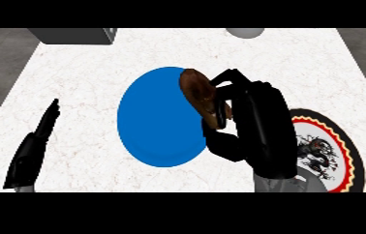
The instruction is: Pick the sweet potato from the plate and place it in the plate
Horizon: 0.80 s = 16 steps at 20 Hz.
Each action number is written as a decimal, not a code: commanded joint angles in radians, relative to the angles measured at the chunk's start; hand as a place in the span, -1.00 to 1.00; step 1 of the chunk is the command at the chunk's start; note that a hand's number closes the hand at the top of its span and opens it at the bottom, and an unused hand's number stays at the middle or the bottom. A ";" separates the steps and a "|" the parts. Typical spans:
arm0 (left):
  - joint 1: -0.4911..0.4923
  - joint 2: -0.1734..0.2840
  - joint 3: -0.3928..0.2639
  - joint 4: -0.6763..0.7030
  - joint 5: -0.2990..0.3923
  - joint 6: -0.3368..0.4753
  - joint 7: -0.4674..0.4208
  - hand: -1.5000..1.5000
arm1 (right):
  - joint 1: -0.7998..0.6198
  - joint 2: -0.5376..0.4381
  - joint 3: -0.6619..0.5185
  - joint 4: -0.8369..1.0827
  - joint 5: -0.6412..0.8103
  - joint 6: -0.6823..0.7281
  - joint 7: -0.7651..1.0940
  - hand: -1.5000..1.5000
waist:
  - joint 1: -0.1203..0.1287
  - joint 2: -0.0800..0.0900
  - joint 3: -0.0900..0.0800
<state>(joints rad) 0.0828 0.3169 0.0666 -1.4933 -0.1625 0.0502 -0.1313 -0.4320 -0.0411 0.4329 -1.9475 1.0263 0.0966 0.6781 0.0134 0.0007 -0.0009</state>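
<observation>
A brown sweet potato (198, 92) hangs over the right rim of the blue plate (159, 119), held by my right hand (247, 117), whose fingers and thumb curl round it. The lower part of the potato is hidden behind the fingers. To the right, partly under my right forearm, lies a second plate (330, 153), white with a black and red rim and a dark drawing. My left hand (34, 143) rests open at the left edge of the counter, fingers straight and pointing up.
A dark grey box (75, 35) stands at the counter's back left corner. A grey round object (245, 32) sits at the back edge, right of centre. The white marble counter (79, 83) ends at dark floor on both sides.
</observation>
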 commanded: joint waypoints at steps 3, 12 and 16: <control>-0.033 -0.012 -0.014 -0.013 -0.030 0.005 0.044 0.00 | -0.265 0.040 0.075 0.268 -0.099 -0.092 0.206 1.00 | 0.014 0.001 0.000; -0.024 0.009 0.022 0.000 -0.004 -0.043 0.006 0.00 | -0.418 0.041 0.183 0.754 -0.312 -0.364 0.135 1.00 | 0.022 0.004 0.001; -0.030 -0.026 -0.005 0.018 -0.038 -0.018 -0.013 0.00 | -0.504 0.041 0.228 0.918 -0.454 -0.422 0.065 1.00 | 0.029 0.007 0.000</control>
<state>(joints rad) 0.0630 0.3018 0.0689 -1.4985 -0.1841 0.0277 -0.1226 -0.8566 -0.0009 0.5977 -1.1844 0.6816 -0.2460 0.7715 0.0361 0.0060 -0.0003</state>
